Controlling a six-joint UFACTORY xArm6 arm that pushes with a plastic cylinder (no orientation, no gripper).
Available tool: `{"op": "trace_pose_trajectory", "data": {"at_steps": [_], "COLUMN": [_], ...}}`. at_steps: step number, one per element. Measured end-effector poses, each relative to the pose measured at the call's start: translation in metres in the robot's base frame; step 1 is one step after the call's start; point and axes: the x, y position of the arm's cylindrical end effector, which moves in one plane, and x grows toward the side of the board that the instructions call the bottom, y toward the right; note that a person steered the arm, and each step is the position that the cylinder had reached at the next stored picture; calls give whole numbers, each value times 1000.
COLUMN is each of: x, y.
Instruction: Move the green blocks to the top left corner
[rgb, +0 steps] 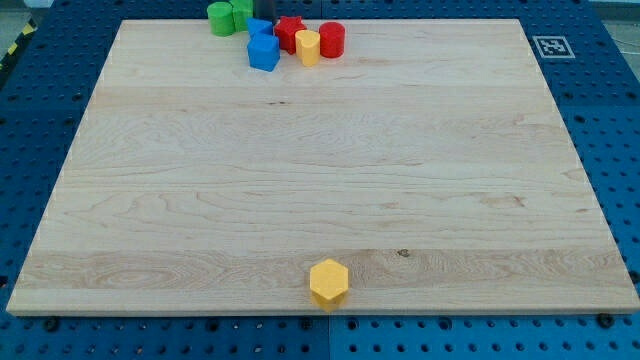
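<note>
Sitting at the counter's (320, 180) far edge, two green blocks (228, 17) touch; blue blocks (263, 50) lie right. Tip is close to the table top; pincer state cannot be told.

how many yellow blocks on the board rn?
2. One yellow hexagonal block sits alone at the view's bottom edge, near the middle. The other yellow block is in the cluster at the view's top, touching the red cylinder. More could hide behind that cluster.
</note>
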Motion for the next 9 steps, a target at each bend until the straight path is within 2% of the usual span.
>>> {"op": "trace_pose_trajectory", "data": {"at_steps": [1, 3, 6, 9], "x": [10, -1, -1, -1], "y": [23, 37, -38, -88]}}
